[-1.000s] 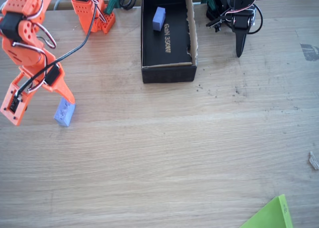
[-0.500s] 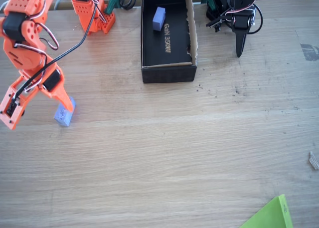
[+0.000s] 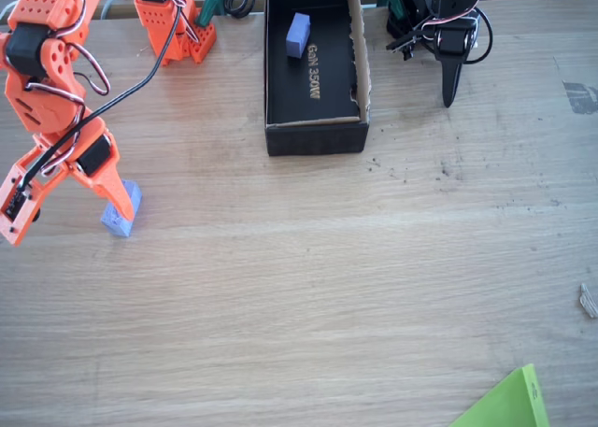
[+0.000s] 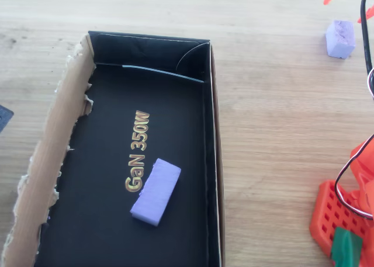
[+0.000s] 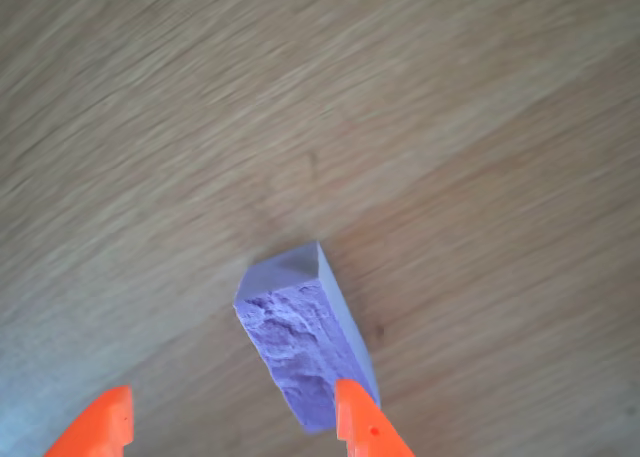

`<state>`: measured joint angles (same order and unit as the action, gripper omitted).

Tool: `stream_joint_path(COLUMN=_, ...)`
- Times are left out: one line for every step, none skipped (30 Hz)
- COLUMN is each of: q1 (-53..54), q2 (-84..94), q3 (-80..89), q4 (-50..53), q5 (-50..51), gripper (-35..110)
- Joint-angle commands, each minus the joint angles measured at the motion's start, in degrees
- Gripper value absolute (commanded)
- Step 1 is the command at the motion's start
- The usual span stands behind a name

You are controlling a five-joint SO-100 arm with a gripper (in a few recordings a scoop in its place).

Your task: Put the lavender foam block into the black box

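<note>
The lavender foam block (image 3: 121, 218) lies on the wooden table at the left in the fixed view, well away from the black box (image 3: 313, 137). In the wrist view its rough, dimpled face (image 5: 298, 349) points up. My orange gripper (image 3: 67, 223) is open and straddles the block's spot; one finger (image 3: 114, 189) overlaps the block's edge. The wrist view shows the gripper (image 5: 225, 422) with the block close to the right finger (image 5: 360, 422). The overhead view shows the block (image 4: 340, 38) at the top right and the box floor (image 4: 93, 179) with gold lettering.
A smoother blue-violet block (image 4: 156, 191) lies inside the box, seen too in the fixed view (image 3: 298, 35). The arm's orange base (image 3: 173, 21) stands at the table's back left. A green sheet (image 3: 509, 404) pokes in at the bottom right corner.
The gripper has dropped lower and shifted slightly left, so its right finger now overlaps the lavender block. The block itself has not moved.
</note>
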<state>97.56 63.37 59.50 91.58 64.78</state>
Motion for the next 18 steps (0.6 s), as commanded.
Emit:
stream_joint_path(q1=-0.5, q2=3.9, q3=-2.3, q4=1.0, q5=-1.0, gripper=24)
stream_joint_path(q1=-0.8, q2=3.9, q3=-2.3, q4=1.0, q5=-1.1, gripper=24)
stream_joint_path(q1=-1.0, q2=3.9, q3=-2.3, q4=0.9, q5=-1.2, gripper=24)
stream_joint_path(q1=-1.2, q2=4.0, q3=-2.3, q4=0.9, q5=-1.3, gripper=25)
stream_joint_path(q1=-1.5, q2=4.0, q3=-2.3, q4=0.8, q5=-1.4, gripper=25)
stream_joint_path(q1=-1.8, q2=4.0, q3=-2.3, q4=0.9, q5=-1.4, gripper=25)
stream_joint_path(q1=-2.1, q2=4.0, q3=-2.3, q4=1.1, q5=-1.1, gripper=25)
stream_joint_path(q1=-2.5, q2=4.0, q3=-2.3, q4=1.1, q5=-1.1, gripper=25)
stream_joint_path(q1=-2.7, q2=4.1, q3=-2.3, q4=1.2, q5=-1.0, gripper=25)
stream_joint_path(q1=-3.0, q2=4.1, q3=-2.3, q4=1.5, q5=-0.6, gripper=25)
stream_joint_path(q1=-3.2, q2=4.2, q3=-2.3, q4=1.6, q5=-0.6, gripper=25)
stream_joint_path(q1=-3.3, q2=4.2, q3=-2.3, q4=1.7, q5=-0.5, gripper=25)
stream_joint_path(q1=-3.3, q2=4.2, q3=-2.3, q4=1.8, q5=-0.4, gripper=25)
stream_joint_path(q1=-3.1, q2=4.2, q3=-2.3, q4=1.8, q5=-0.6, gripper=25)
stream_joint_path(q1=-2.8, q2=4.2, q3=-2.3, q4=1.8, q5=-0.8, gripper=25)
stream_joint_path(q1=-2.5, q2=4.2, q3=-2.3, q4=1.8, q5=-1.0, gripper=25)
stream_joint_path(q1=-2.1, q2=4.3, q3=-2.3, q4=1.8, q5=-1.1, gripper=26)
stream_joint_path(q1=-1.7, q2=4.3, q3=-2.3, q4=1.8, q5=-1.1, gripper=26)
